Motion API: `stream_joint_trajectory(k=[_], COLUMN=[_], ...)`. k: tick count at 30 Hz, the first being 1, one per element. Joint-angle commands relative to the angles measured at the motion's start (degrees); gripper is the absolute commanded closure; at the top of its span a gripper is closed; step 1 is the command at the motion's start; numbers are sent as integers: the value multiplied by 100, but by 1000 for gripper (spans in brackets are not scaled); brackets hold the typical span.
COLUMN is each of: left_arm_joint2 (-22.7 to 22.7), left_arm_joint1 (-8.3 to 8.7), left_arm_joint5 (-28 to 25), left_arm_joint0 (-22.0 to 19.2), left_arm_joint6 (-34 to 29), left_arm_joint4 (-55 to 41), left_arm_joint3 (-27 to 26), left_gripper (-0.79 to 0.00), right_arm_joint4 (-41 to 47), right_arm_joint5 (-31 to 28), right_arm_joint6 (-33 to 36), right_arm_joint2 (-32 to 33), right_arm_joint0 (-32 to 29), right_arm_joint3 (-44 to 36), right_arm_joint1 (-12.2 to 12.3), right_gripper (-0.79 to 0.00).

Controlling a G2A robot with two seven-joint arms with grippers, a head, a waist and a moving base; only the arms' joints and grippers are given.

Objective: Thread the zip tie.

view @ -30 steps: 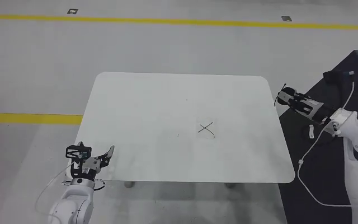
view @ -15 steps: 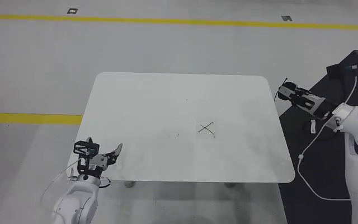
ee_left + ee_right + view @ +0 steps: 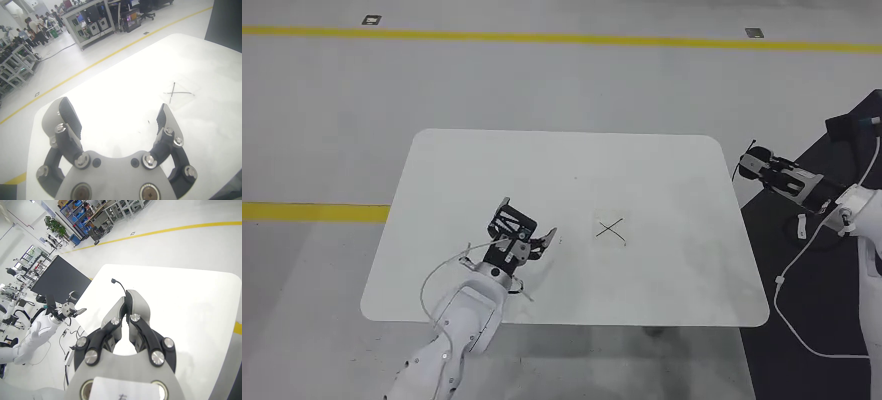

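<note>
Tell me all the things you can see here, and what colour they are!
table: 1, white, in the middle.
X mark: 1, black, drawn on the table.
zip tie: 1, black, pinched in the right gripper.
floor lines: 2, yellow, on the floor.
dark surface: 1, black, beside the table.
cable: 1, white, on the dark surface.
left gripper: 1, grey-black, open, over the table near the X mark.
right gripper: 1, grey-black, shut on the zip tie.

Glossy white arm [image 3: 457, 320], silver left tool [image 3: 113, 103], black ribbed pads [image 3: 70, 117], steel screws [image 3: 81, 161], black linkages [image 3: 162, 144]
</note>
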Motion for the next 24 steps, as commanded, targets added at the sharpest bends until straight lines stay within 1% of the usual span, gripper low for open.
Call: stream_joint_trajectory(k=[1, 10, 12, 13, 14, 16, 17, 18, 19, 21, 24], left_arm_joint2=[-13, -13, 17, 70, 172, 546, 774, 974, 1118, 1564, 1960], left_arm_joint1=[-2, -2, -18, -33, -57, -149, -221, -297, -382, -585, -900], left_arm_joint5=[5, 5, -194, -339, -416, -530, -614, -749, -616, -401, -66], left_arm_joint0=[-17, -17, 12, -53, -163, -506, -691, -958, -1265, -1776, -2506], left_arm_joint6=[-17, -17, -94, -221, -442, -875, -985, -1087, -1200, -1344, -1503], left_arm_joint4=[-18, -18, -357, -492, -533, -635, -970, -1307, -1470, -1835, -2629], left_arm_joint3=[19, 19, -15, -39, -35, -67, 1, 208, 495, 990, 1832], left_gripper=[-785, -785, -785, -785, -785, -785, -785, -785, -785, -785, -785], right_arm_joint4=[0, 0, 0, 0, 0, 0, 0, 0, 0, 0, 0], right_arm_joint5=[0, 0, 0, 0, 0, 0, 0, 0, 0, 0, 0], right_arm_joint6=[0, 0, 0, 0, 0, 0, 0, 0, 0, 0, 0], right_arm_joint2=[0, 0, 0, 0, 0, 0, 0, 0, 0, 0, 0], right_arm_joint0=[0, 0, 0, 0, 0, 0, 0, 0, 0, 0, 0], right_arm_joint3=[0, 0, 0, 0, 0, 0, 0, 0, 0, 0, 0], right_arm_joint1=[0, 0, 0, 0, 0, 0, 0, 0, 0, 0, 0], right_gripper=[0, 0, 0, 0, 0, 0, 0, 0, 0, 0, 0])
